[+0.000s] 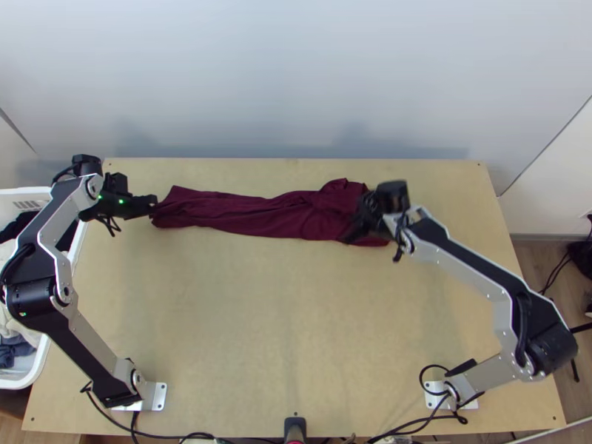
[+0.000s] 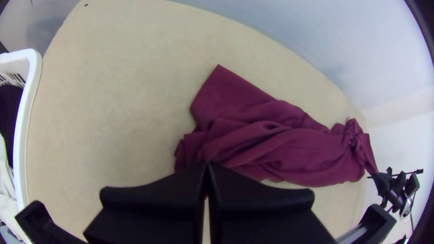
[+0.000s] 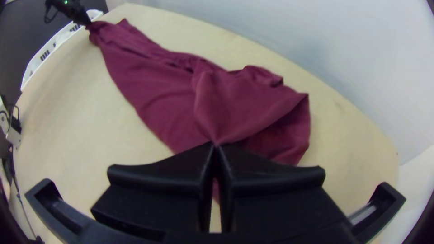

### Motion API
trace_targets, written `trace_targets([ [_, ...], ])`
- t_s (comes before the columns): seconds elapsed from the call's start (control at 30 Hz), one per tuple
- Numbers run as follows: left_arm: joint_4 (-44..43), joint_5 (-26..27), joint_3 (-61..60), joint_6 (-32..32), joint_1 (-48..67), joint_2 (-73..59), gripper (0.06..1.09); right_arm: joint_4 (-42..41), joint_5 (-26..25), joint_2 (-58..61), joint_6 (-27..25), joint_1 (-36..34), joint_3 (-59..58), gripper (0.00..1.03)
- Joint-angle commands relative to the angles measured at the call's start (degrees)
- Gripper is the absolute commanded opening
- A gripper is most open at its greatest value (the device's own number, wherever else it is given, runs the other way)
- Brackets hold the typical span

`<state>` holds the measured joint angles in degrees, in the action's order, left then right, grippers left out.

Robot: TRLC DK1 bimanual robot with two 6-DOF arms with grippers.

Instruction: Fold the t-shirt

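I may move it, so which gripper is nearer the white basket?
Left. The left gripper holds the shirt by the end nearest the basket; the right gripper holds near its other end, farther across the table.

Over at nine o'clock I see a white basket [image 1: 15, 192] by the light wooden table [image 1: 296, 333], with dark cloth [image 1: 16, 224], pale cloth [image 1: 10, 323] and blue-grey cloth [image 1: 9, 354] in it. A plain wall [image 1: 296, 81] stands at twelve; a black bundle [image 1: 581, 256] lies toward three.
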<state>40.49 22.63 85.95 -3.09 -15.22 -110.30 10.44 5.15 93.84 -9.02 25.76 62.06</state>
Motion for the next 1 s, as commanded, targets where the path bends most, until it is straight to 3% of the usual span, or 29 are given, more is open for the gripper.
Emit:
trace_targets([
  [0.0, -1.03, 0.04, -2.02, 0.54, 0.19, 0.7, 0.09, 1.96, 0.04, -3.84, 0.4, 2.63, -8.71, 0.03],
  [0.13, -1.03, 0.04, -2.54, 0.72, 0.19, 1.84, 0.1, -1.12, 0.04, -1.03, 0.58, 2.1, -10.56, 0.03],
  [0.17, -0.94, 0.13, -2.63, 1.07, 0.11, 2.28, 0.13, -3.05, 0.04, -1.21, 0.58, 2.1, -11.61, 0.08],
  [0.2, -0.76, 0.48, -2.63, 1.33, -0.16, 2.72, 0.21, -4.28, 0.04, -1.47, 0.58, 2.1, -12.32, 0.18],
  [0.27, -0.5, 2.59, -3.07, 1.95, -0.95, 3.78, 0.49, -5.34, 0.04, -1.56, 2.25, 1.93, -11.97, 0.67],
  [0.33, -0.15, 4.44, -3.34, 2.3, -1.74, 4.39, 0.76, -5.25, 0.04, -2.7, 4.01, 1.31, -11.0, 1.0],
  [0.4, 0.55, 5.4, -3.34, 2.21, -2.62, 4.48, 0.95, -3.32, 0.04, -5.34, 5.15, 1.05, -9.94, 1.0],
  [0.43, 0.91, 5.67, -3.34, 2.04, -2.97, 4.48, 0.99, -3.05, 0.04, -7.53, 5.5, 0.87, -9.94, 1.0],
  [0.57, 3.37, 8.13, -3.34, 0.37, -4.2, 4.48, 1.0, -0.86, 0.04, -18.34, 6.91, 0.08, -10.91, 1.0],
  [0.8, 6.36, 15.86, -4.04, -3.5, -5.17, 4.04, 1.02, 11.71, 0.13, -31.88, 8.49, -0.18, -10.47, 1.0],
  [0.97, 5.39, 16.21, -1.14, -3.85, -2.88, -1.06, 1.02, 18.39, 0.13, -37.86, 8.58, -0.18, -9.94, 1.0],
])
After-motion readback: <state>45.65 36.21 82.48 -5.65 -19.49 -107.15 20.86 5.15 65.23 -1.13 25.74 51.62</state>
